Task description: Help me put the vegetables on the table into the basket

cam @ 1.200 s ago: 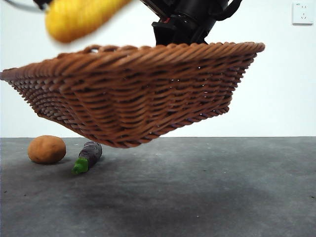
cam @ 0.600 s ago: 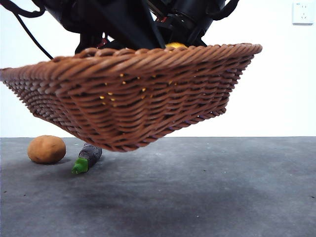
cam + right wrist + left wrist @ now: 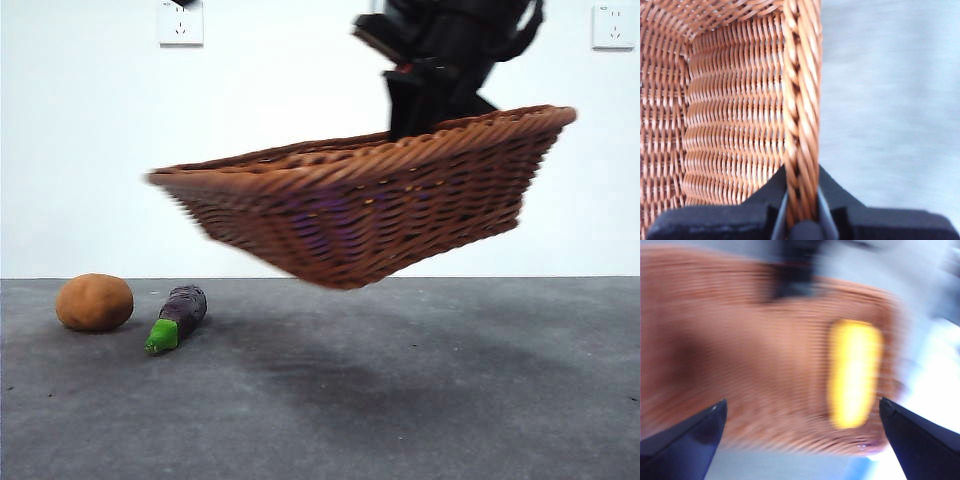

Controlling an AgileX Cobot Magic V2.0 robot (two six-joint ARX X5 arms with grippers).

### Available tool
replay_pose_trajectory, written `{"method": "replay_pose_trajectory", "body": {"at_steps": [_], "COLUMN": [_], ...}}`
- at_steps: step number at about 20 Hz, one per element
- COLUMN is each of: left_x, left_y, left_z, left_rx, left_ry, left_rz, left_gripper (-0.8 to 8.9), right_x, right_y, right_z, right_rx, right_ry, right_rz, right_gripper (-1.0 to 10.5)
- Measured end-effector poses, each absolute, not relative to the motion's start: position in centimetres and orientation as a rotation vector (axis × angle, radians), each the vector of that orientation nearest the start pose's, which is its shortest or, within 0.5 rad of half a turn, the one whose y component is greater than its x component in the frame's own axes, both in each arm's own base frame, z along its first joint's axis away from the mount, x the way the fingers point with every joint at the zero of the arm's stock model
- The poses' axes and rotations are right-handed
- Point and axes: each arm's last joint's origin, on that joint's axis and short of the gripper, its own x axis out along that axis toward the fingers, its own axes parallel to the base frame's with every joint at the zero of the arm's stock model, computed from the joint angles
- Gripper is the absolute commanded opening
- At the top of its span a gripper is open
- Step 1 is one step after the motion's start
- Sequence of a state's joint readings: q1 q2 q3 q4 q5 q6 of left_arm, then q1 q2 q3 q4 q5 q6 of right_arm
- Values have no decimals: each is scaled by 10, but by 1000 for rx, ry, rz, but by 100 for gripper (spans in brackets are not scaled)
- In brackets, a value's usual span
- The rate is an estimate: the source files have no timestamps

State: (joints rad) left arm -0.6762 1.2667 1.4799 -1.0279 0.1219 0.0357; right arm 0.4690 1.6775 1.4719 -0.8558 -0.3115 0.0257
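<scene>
**Basket held in the air, corn inside, two vegetables on the table**

Going from the left: the round orange-brown potato (image 3: 94,302) sits on the dark grey table (image 3: 420,400) close to its far edge. Just beside it, apart from it, lies the small purple eggplant (image 3: 178,316), its green stem end pointing toward the near side. Neither one is touched by anything.

Above and to the right of them hangs the woven basket (image 3: 370,210), clear of the table and tilted, its right end higher than its left, with a soft shadow on the surface below. Its outline is a little smeared in the front view.

The right gripper (image 3: 801,212) has its two black jaws pinched tight on the basket's braided rim, one jaw inside the wall and one outside; the rim runs straight up between them. From the front, that arm comes down as a dark mass behind the raised right end of the basket.

The left gripper (image 3: 802,427) hovers above the basket with its jaws spread wide and nothing between them. Its view is badly blurred, but the yellow corn cob (image 3: 854,373) shows lying inside the basket on the wicker floor, nearer one side wall. From the front the corn is hidden by the basket's wall.

Two white wall sockets sit on the pale wall behind.
</scene>
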Motion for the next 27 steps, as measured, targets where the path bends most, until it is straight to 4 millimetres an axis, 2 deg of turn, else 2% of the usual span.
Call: {"method": "replay_pose_trajectory", "body": {"at_steps": [2, 4, 7, 9, 12, 17, 20, 27], "left_x": [191, 206, 238, 263, 294, 339, 354, 378], "left_y": [-123, -102, -77, -68, -68, -73, -65, -40], "left_z": [419, 424, 411, 397, 370, 313, 290, 255], "left_rx": [165, 75, -54, -134, -229, -333, -334, -377], "left_ry": [727, 699, 767, 803, 903, 1085, 1132, 1188], "left_rz": [-554, -434, -256, -167, -83, 52, 147, 246], "left_gripper": [502, 501, 501, 501, 499, 499, 499, 499], "right_x": [306, 300, 292, 287, 281, 277, 275, 277], "right_y": [133, 111, 88, 80, 77, 77, 76, 77], "right_z": [314, 334, 352, 359, 364, 361, 360, 362], "right_rx": [-26, -9, -9, -14, -13, -31, -51, -51], "right_ry": [1012, 939, 869, 839, 834, 874, 885, 853], "right_rz": [631, 594, 555, 543, 578, 610, 621, 649], "right_gripper": [-12, -12, -12, -12, -12, -12, -12, -12]}}
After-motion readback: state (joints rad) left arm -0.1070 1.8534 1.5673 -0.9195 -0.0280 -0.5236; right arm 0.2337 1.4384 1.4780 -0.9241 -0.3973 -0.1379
